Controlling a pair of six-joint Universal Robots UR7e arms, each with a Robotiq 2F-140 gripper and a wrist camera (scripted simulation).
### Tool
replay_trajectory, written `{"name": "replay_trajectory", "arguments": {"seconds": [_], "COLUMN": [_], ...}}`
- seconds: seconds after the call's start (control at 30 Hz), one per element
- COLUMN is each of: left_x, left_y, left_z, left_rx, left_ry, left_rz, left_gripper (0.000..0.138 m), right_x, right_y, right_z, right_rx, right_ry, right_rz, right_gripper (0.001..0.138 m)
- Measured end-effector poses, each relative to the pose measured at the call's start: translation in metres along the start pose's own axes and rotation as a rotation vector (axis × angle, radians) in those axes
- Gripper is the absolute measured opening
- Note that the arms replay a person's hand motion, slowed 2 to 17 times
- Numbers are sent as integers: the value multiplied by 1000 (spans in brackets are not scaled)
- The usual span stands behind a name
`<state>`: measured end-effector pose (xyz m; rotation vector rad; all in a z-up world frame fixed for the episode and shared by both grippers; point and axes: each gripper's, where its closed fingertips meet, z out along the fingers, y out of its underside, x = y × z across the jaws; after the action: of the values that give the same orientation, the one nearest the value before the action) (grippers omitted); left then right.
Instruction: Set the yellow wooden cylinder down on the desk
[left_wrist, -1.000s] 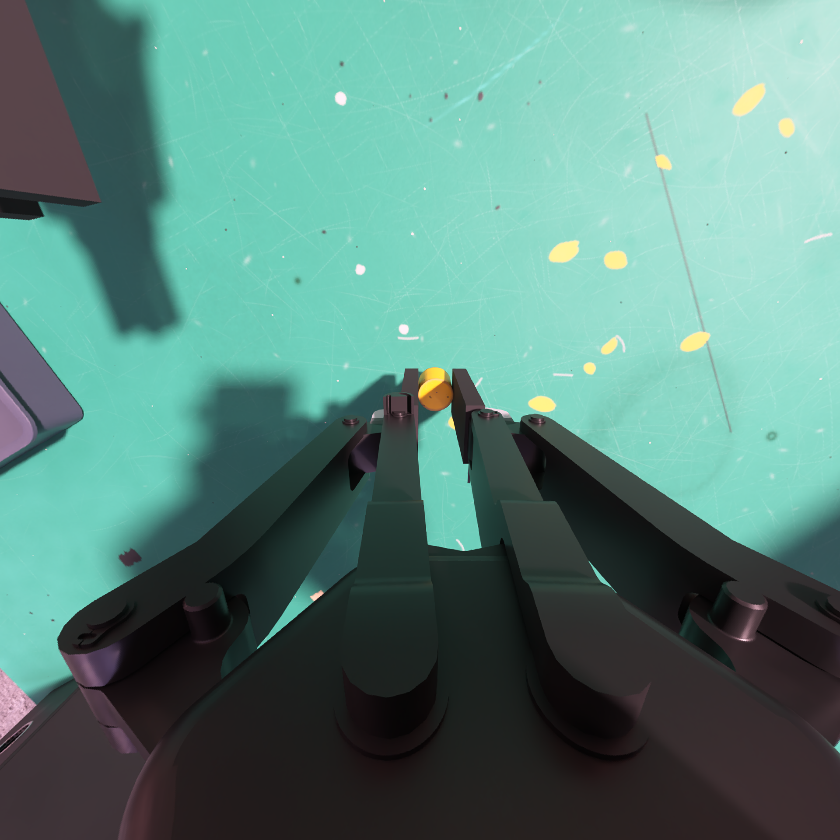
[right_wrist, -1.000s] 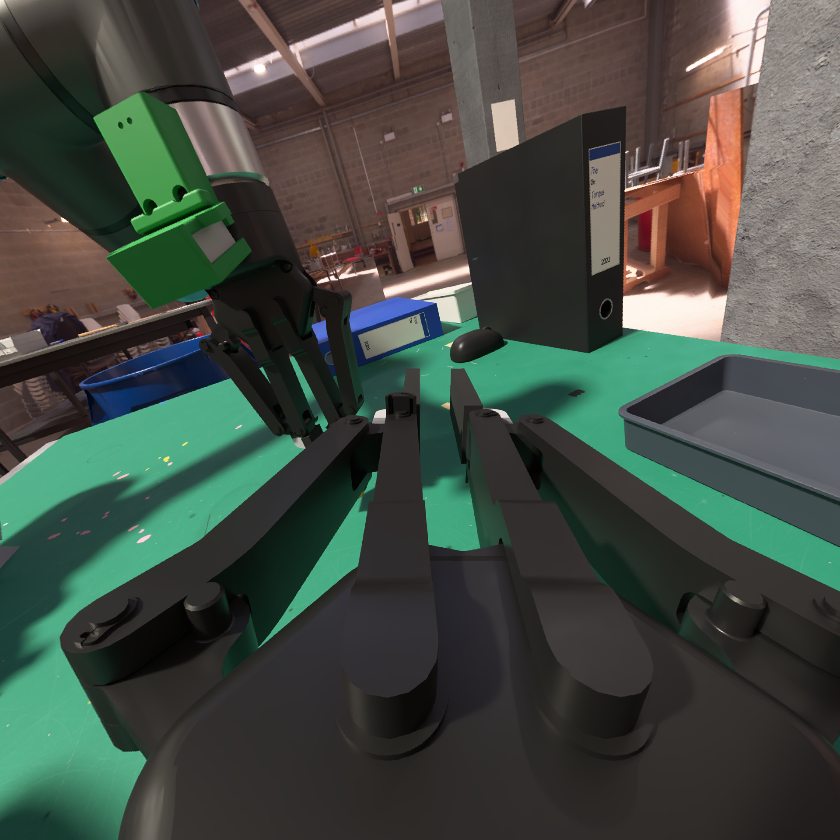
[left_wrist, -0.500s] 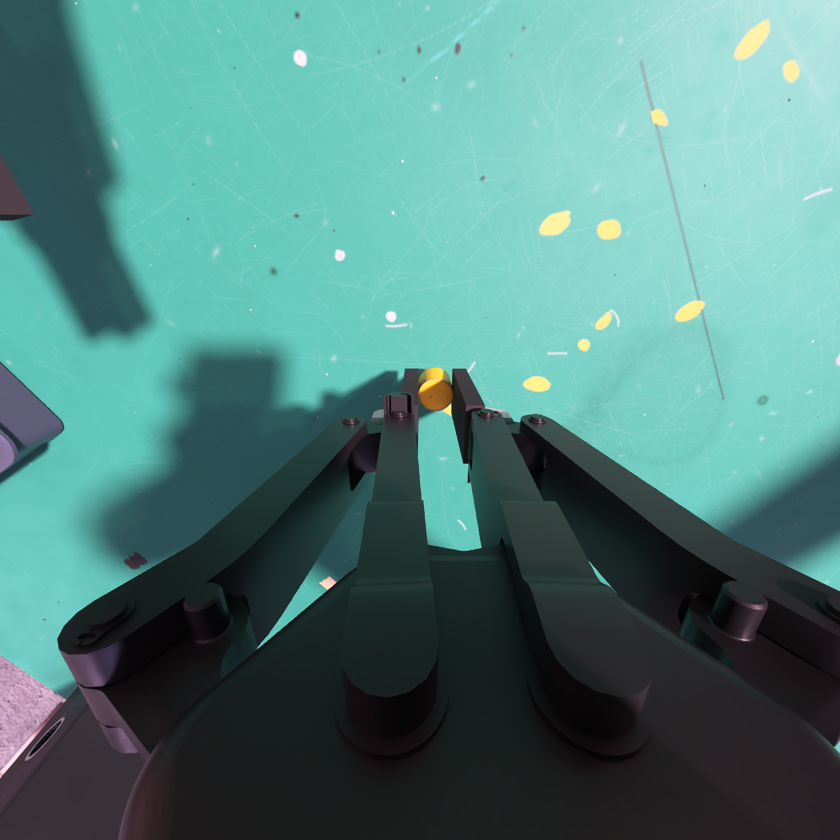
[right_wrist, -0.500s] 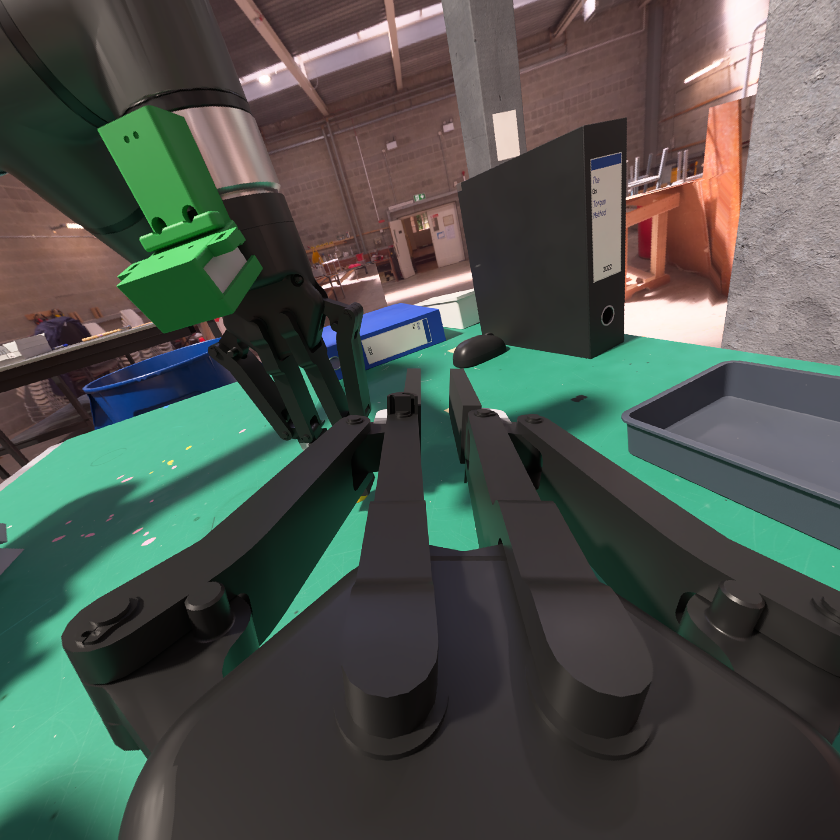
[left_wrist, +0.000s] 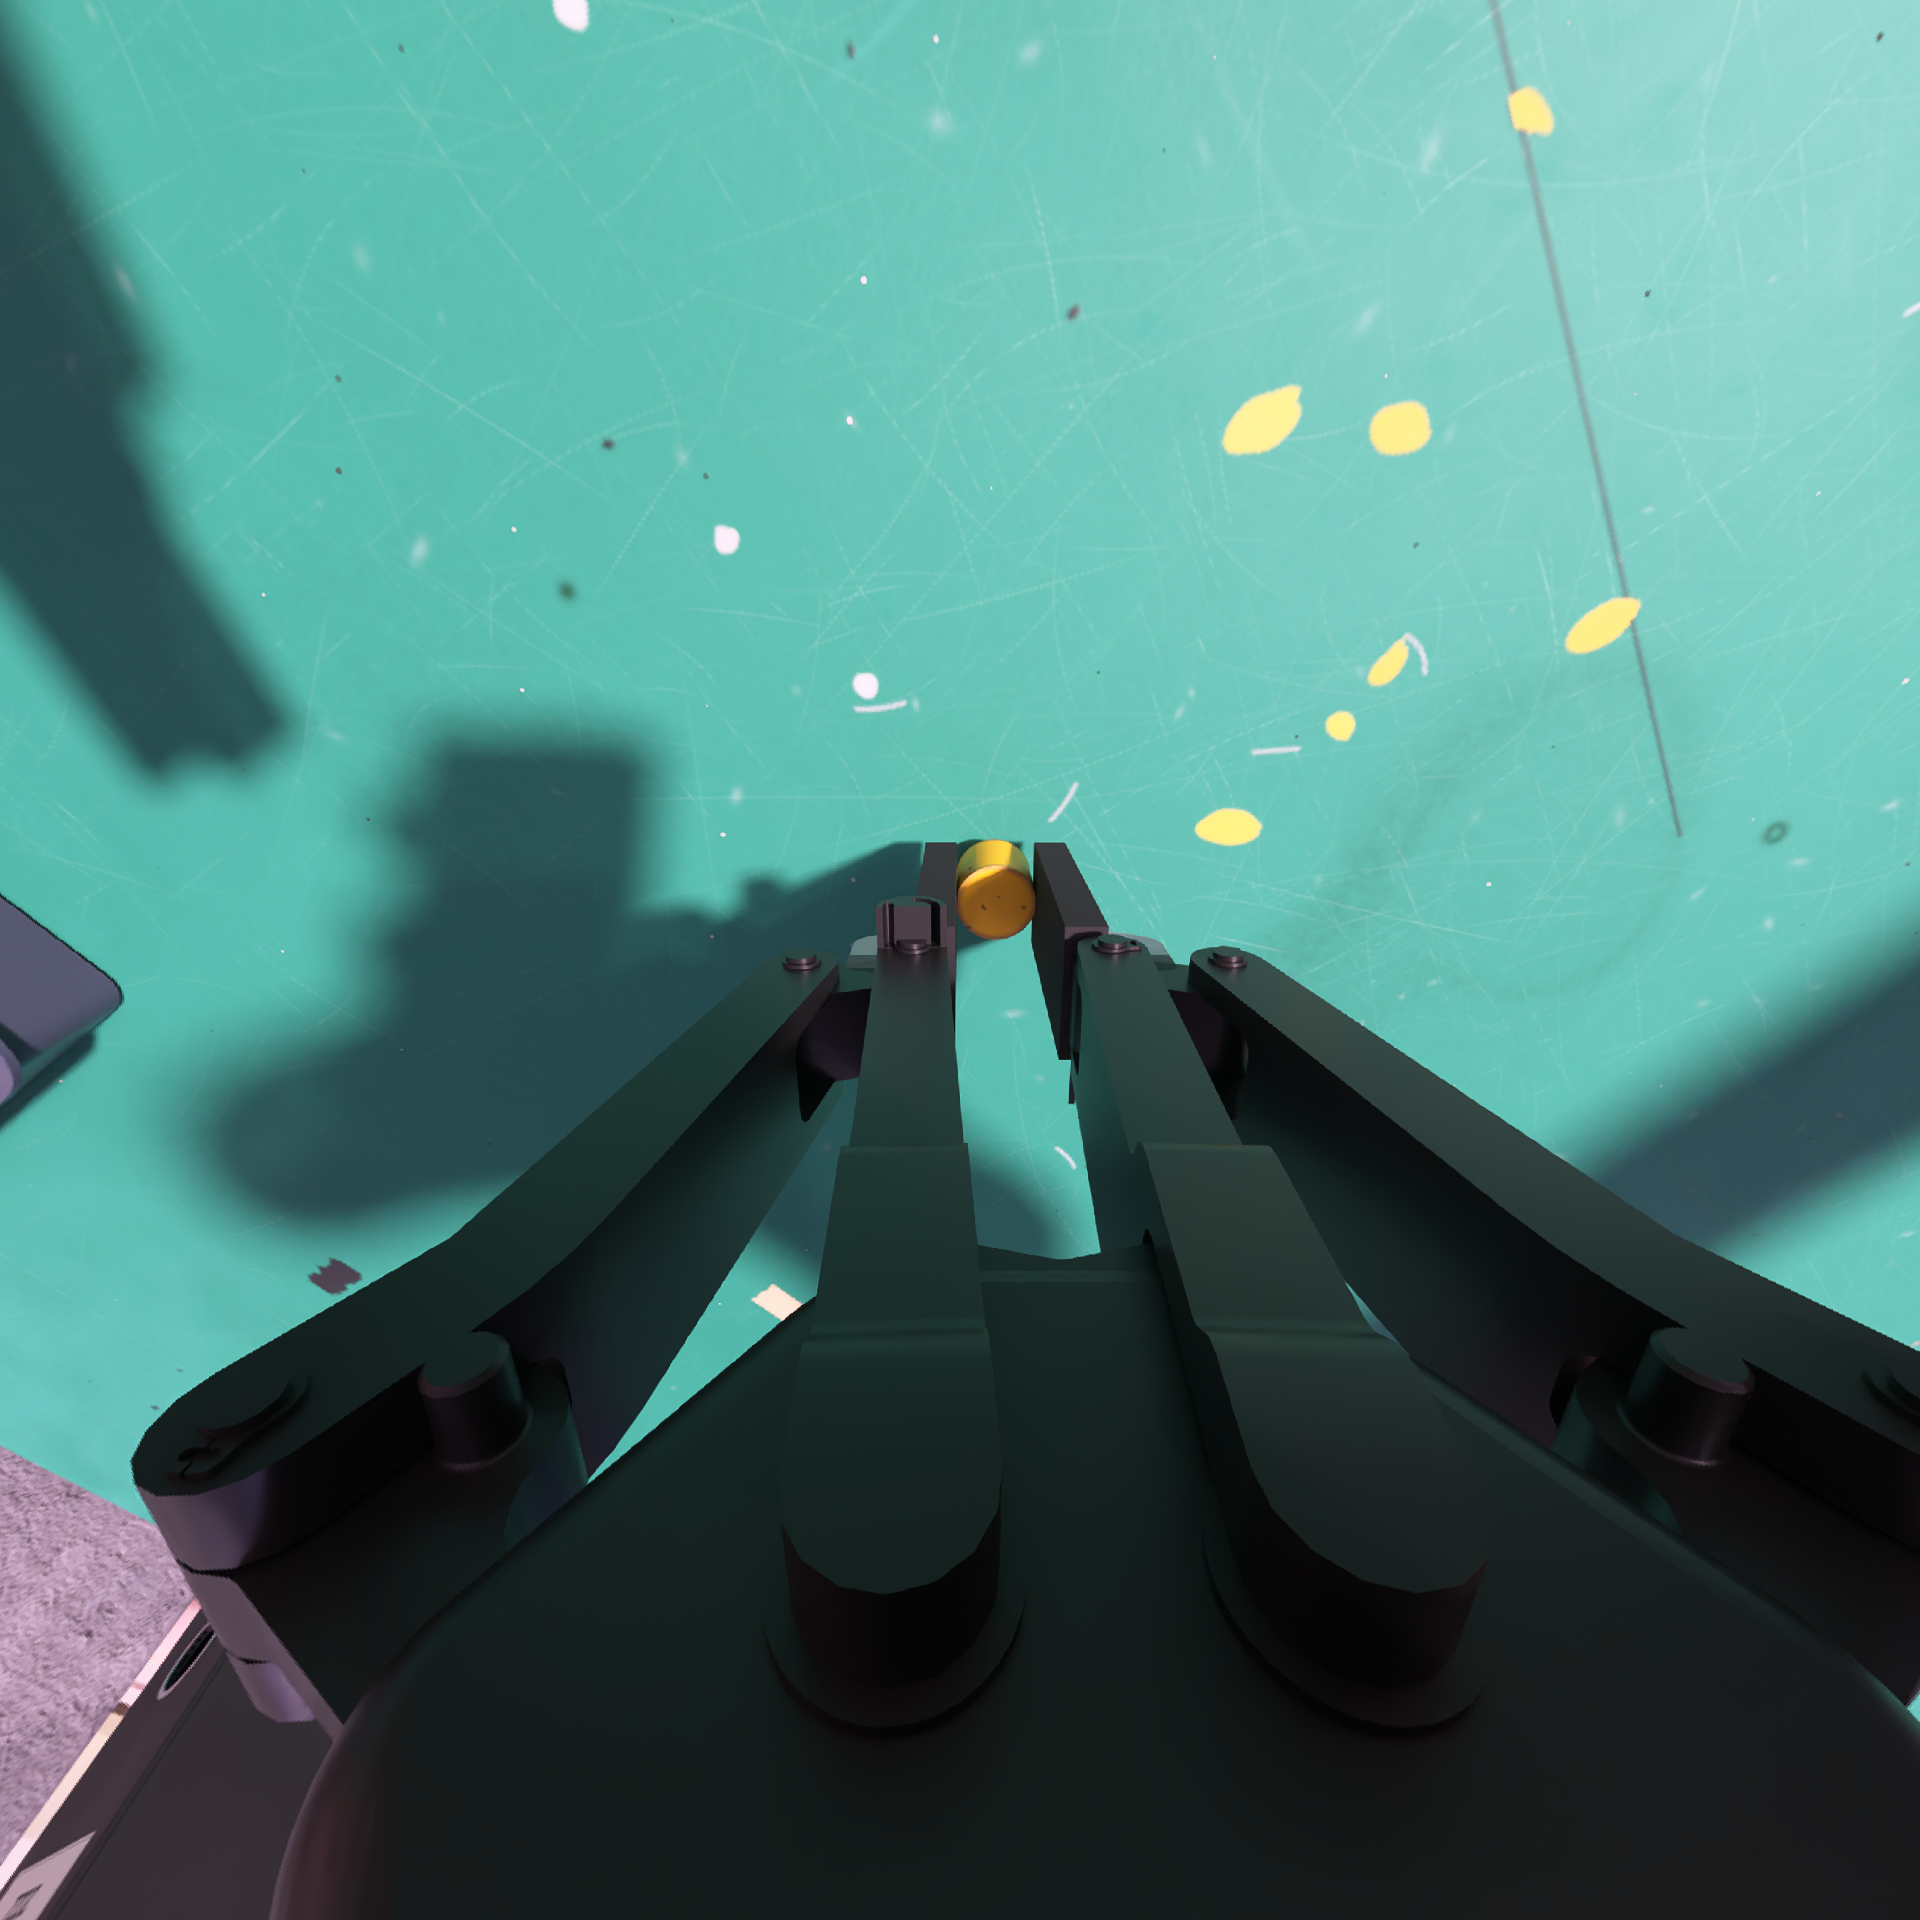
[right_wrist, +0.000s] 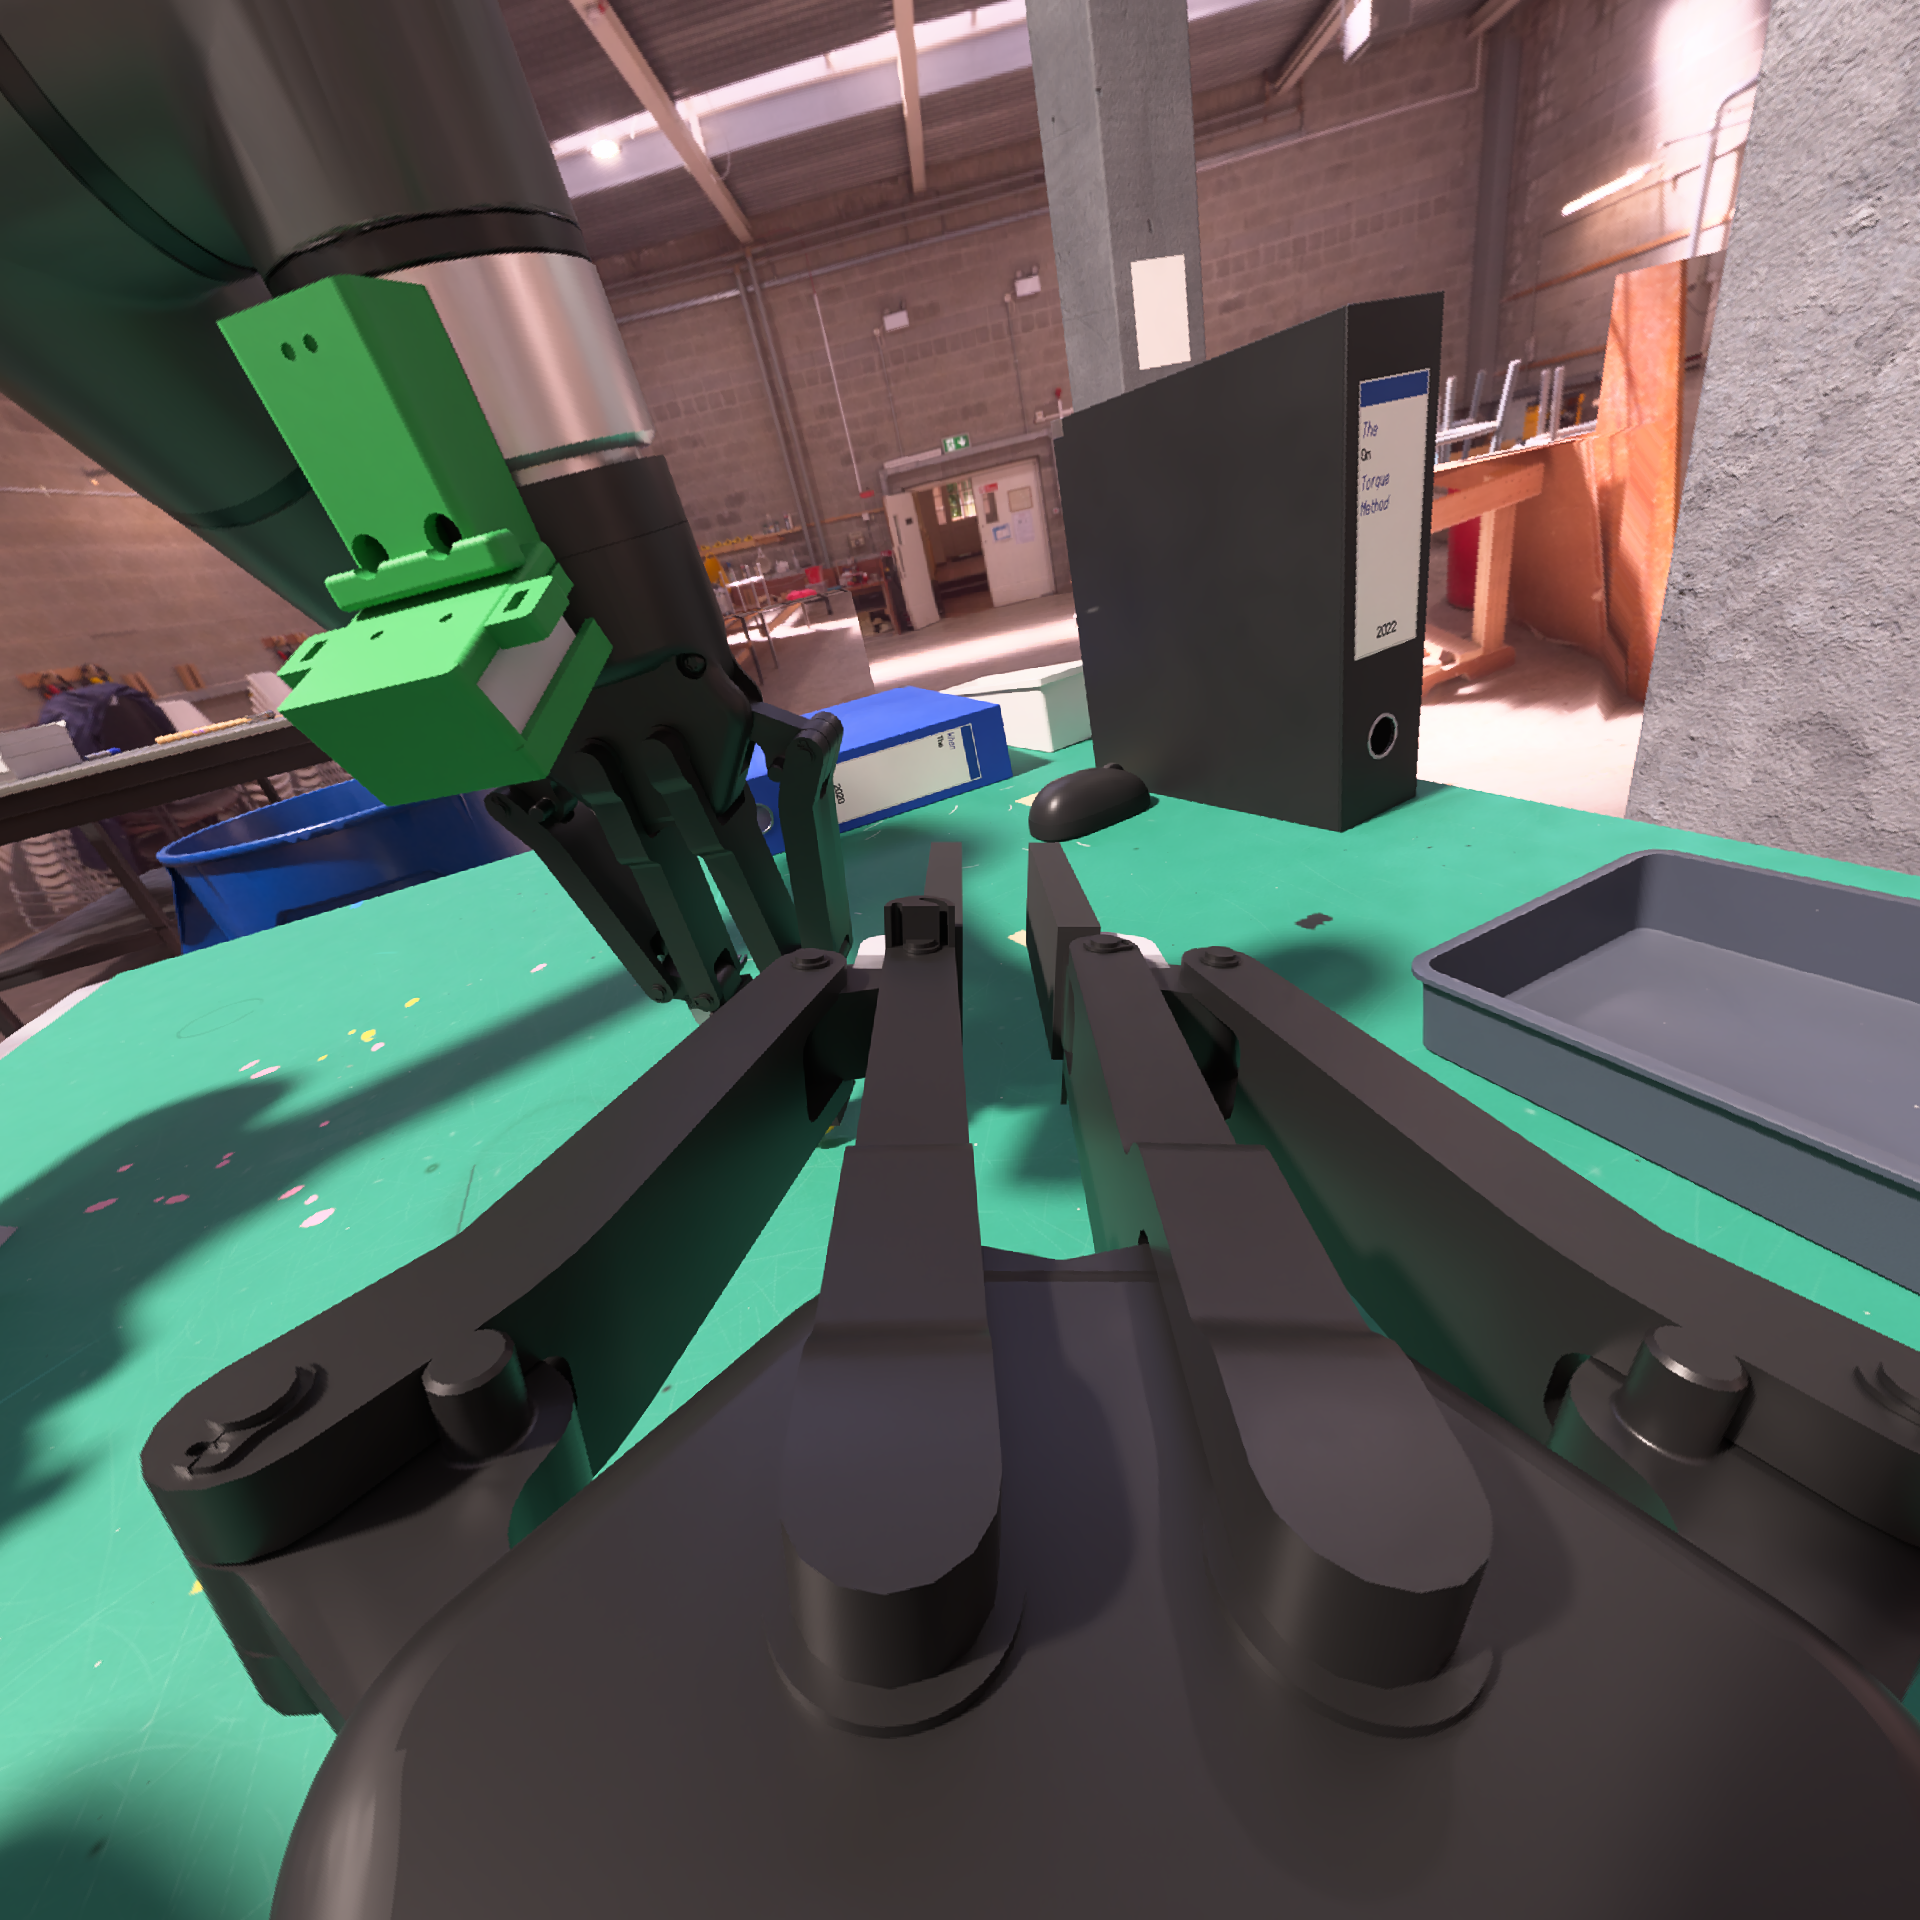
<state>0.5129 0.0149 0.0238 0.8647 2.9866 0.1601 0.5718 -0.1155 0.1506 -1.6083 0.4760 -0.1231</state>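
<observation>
The yellow wooden cylinder is upright between the fingertips of my left gripper, which is shut on it. It is held just above the green desk, and the gripper's shadow meets the fingertips. In the right wrist view the left gripper points down at the desk on the left, its tips hidden behind my own linkage; the cylinder is not visible there. My right gripper is low over the desk, nearly shut with a narrow gap, holding nothing.
A grey tray sits at the right. A black binder stands at the back, with a black mouse and a flat blue binder beside it. A grey tray corner shows at the left of the left wrist view.
My left gripper has come down closer to the desk with the cylinder still in it. In the right wrist view the left arm has dropped lower. The right gripper has hardly moved.
</observation>
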Motion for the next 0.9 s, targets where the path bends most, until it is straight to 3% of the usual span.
{"name": "replay_trajectory", "arguments": {"seconds": [0.47, 0.9], "left_x": [1, 0], "left_y": [3, 1], "left_z": [4, 4], "left_rx": [-23, 3], "left_ry": [-11, -37], "left_rz": [44, 72], "left_gripper": [20, 20], "right_x": [-6, -11], "right_y": [-5, -9], "right_z": [-1, -2], "right_rx": [24, 42], "right_ry": [-28, -48], "right_rz": [2, 10], "right_gripper": [17, 17]}}
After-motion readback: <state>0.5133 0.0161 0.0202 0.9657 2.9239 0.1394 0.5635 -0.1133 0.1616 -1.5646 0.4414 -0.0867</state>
